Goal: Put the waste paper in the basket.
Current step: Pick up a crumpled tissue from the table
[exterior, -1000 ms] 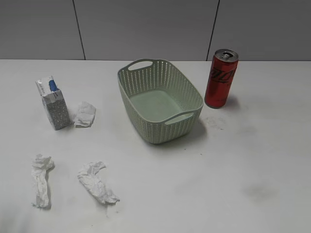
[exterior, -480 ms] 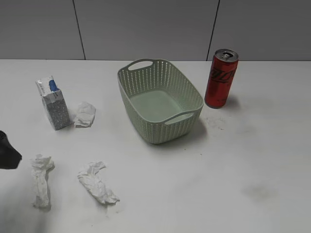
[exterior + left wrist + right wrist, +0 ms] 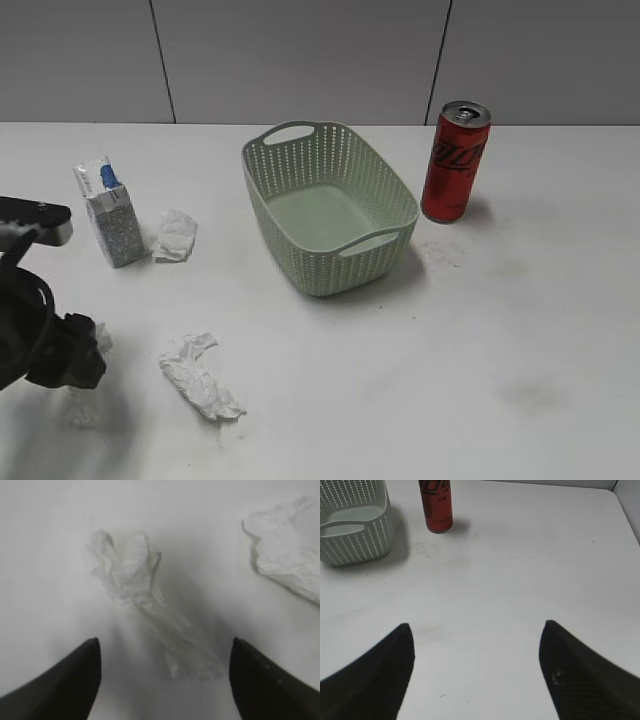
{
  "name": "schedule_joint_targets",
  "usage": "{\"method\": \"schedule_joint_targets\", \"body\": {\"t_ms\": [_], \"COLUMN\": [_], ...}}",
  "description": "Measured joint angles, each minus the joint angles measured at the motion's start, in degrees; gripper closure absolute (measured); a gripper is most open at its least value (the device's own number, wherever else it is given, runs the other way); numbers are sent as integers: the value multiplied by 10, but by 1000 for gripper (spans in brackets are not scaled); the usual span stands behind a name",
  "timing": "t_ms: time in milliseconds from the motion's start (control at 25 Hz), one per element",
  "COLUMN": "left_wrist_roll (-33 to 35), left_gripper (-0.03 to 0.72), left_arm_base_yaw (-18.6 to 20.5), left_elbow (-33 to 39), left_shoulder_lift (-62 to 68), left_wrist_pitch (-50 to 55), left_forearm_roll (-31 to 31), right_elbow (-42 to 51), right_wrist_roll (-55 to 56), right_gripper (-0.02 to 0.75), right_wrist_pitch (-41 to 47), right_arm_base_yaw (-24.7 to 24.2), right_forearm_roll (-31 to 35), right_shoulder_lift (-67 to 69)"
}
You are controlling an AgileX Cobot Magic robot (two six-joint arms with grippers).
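Note:
The pale green basket [image 3: 325, 262] stands at the table's middle and shows empty. Three wads of waste paper lie left of it. One wad [image 3: 175, 236] is beside the carton. One wad [image 3: 200, 377] is at the front. The third is mostly hidden under my left arm in the exterior view; in the left wrist view this wad [image 3: 134, 577] lies just ahead of and between the jaws. My left gripper [image 3: 163, 642] is open above it, holding nothing, and the front wad [image 3: 290, 545] lies to its right. My right gripper [image 3: 476, 625] is open and empty over bare table, out of the exterior view.
A red can [image 3: 456, 160] stands upright right of the basket; it also shows in the right wrist view [image 3: 436, 505] next to the basket [image 3: 357, 545]. A small grey-white carton with blue marks [image 3: 112, 212] stands at the left. The table's right edge is near.
My left arm has come in from the left edge and moved over the leftmost wad, now covering most of it. The wads, basket and can have not moved.

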Motion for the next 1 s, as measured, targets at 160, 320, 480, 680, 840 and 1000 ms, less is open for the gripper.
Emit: {"method": "schedule_joint_targets", "body": {"t_ms": [160,320,480,680,840,1000], "left_wrist_roll": [0,0,0,0,0,0], "left_gripper": [97,97,97,111,241,487], "left_arm_base_yaw": [-4,-4,-4,-4,-4,-4], "left_elbow": [0,-1,-2,-7,-7,-7], "left_shoulder_lift": [42,79,108,118,119,119], "left_wrist_pitch": [-37,-74,-95,-110,-115,-112], "left_forearm_roll": [-1,-1,0,1,3,3], "right_elbow": [0,0,0,0,0,0], "right_wrist_roll": [0,0,0,1,1,1], "right_gripper": [150,150,150,150,150,150], "right_wrist_pitch": [0,0,0,0,0,0], "right_arm_base_yaw": [0,0,0,0,0,0], "right_forearm_roll": [0,0,0,-1,-2,-2], "right_shoulder_lift": [0,0,0,0,0,0]}}
